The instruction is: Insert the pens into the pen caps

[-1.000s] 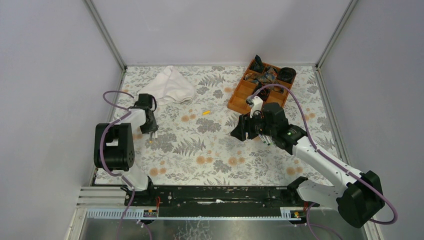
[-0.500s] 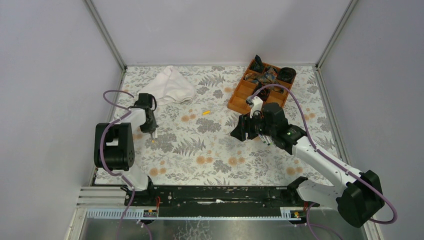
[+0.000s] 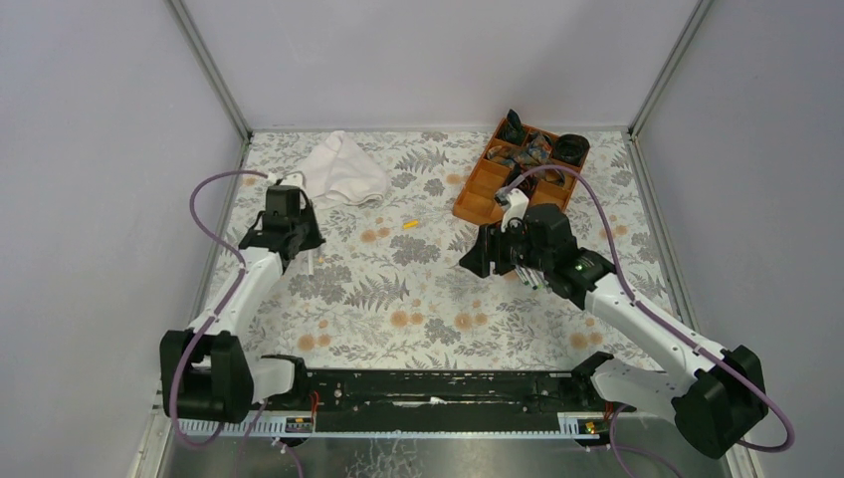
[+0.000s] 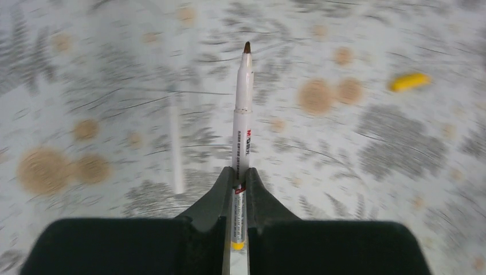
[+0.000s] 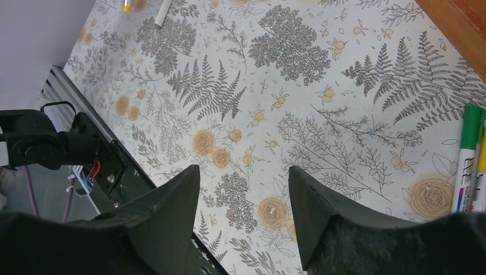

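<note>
My left gripper (image 4: 240, 175) is shut on a white-barrelled pen (image 4: 243, 114). The pen points forward, its dark tip bare and a yellow end back between the fingers. In the top view this gripper (image 3: 304, 247) hangs over the left of the table. A yellow pen cap (image 4: 408, 82) lies ahead to the right, also seen in the top view (image 3: 409, 224). My right gripper (image 5: 243, 177) stands open over the mat with nothing in it. Several pens (image 5: 470, 166), one with a green end, lie beside it. In the top view they (image 3: 527, 277) lie under the right arm.
An orange compartment tray (image 3: 476, 194) with dark items stands at the back right. A white cloth (image 3: 338, 169) lies at the back left. A black rail (image 3: 428, 390) runs along the near edge. Grey walls close in the table.
My left gripper has shut on the pen and lifted it off the mat, and the left arm has stretched out. The left wrist view is blurred by motion. The right arm has barely moved.
</note>
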### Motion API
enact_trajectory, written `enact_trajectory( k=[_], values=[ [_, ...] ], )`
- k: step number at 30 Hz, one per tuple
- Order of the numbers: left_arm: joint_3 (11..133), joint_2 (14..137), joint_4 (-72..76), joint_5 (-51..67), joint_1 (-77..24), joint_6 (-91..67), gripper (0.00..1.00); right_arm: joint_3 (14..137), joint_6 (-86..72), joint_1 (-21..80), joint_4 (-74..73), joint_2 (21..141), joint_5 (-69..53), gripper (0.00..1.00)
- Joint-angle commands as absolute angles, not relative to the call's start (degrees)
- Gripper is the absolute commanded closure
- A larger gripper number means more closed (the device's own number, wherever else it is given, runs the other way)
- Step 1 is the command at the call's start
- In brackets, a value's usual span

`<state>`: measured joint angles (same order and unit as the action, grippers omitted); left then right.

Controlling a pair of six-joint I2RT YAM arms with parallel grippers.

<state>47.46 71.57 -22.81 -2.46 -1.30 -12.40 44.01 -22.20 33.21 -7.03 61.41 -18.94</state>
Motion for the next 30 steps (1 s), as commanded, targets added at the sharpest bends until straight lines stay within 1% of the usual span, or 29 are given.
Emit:
enact_trajectory(
  k=[1, 8, 12, 13, 16, 21, 25, 28, 30],
  values=[
    [46.6, 67.1, -15.5, 9.5, -7.7, -11.3, 1.00, 47.1, -25.7, 33.0, -3.4, 61.7, -20.3, 0.35],
    [43.8, 61.2, -5.5, 26.0, -18.8, -14.4, 1.00, 46.7, -36.1, 33.0, 9.2, 66.7, -30.1, 0.26],
    [42.1, 60.0, -0.7, 33.7, -21.7, -16.9, 1.00, 46.9, -41.2, 33.0, 15.9, 69.7, -33.3, 0.23],
    [41.9, 60.1, -0.1, 35.0, -22.2, -17.2, 1.00, 47.1, -41.9, 33.0, 16.9, 70.1, -33.5, 0.20],
    [41.3, 60.4, 1.2, 38.5, -23.1, -17.4, 1.00, 48.3, -43.3, 33.1, 18.8, 71.2, -33.5, 0.18],
    [41.1, 60.5, 1.8, 40.9, -24.1, -17.3, 1.00, 50.8, -44.4, 33.9, 20.9, 73.4, -33.3, 0.18],
    [41.0, 60.9, 2.3, 42.0, -24.9, -17.5, 1.00, 52.7, -44.9, 35.1, 22.5, 76.2, -33.8, 0.21],
    [40.9, 61.2, 2.4, 42.5, -25.4, -17.5, 1.00, 53.9, -44.7, 35.9, 23.0, 77.9, -33.9, 0.23],
    [40.7, 61.1, 2.9, 42.9, -25.7, -17.7, 1.00, 54.6, -44.4, 36.1, 22.9, 78.9, -33.8, 0.27]
  ],
)
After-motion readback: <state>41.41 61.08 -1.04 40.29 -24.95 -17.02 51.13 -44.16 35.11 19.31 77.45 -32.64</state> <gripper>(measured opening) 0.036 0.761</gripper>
